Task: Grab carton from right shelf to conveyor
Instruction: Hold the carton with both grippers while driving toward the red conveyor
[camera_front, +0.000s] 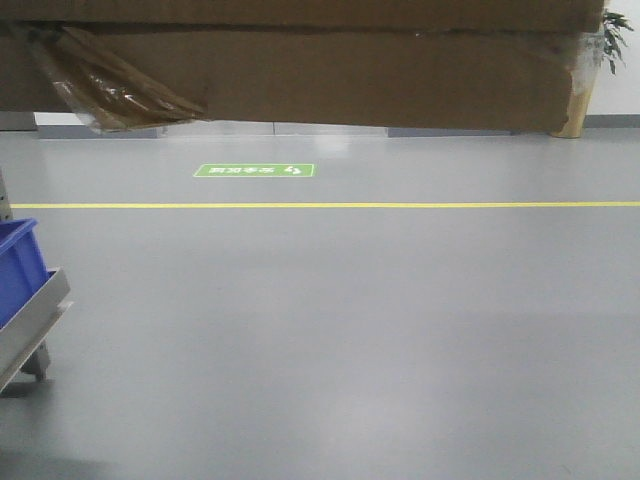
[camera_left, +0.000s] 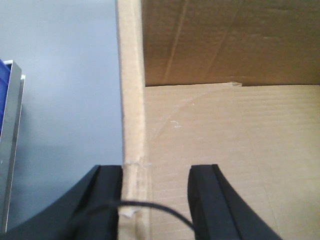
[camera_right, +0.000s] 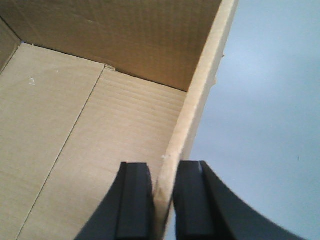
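The carton, plain brown cardboard, hangs above the floor across the top of the front view, with crinkled tape peeling at its lower left. In the left wrist view my left gripper straddles the carton's left wall. Its outer finger lies against the wall and its inner finger stands apart inside the box. My right gripper is shut on the carton's right wall, one finger on each side. Neither the shelf nor the conveyor is in view.
Smooth grey floor runs ahead, crossed by a yellow line with a green floor sign beyond it. A blue bin sits on a metal frame at the left edge. A plant stands at the far right.
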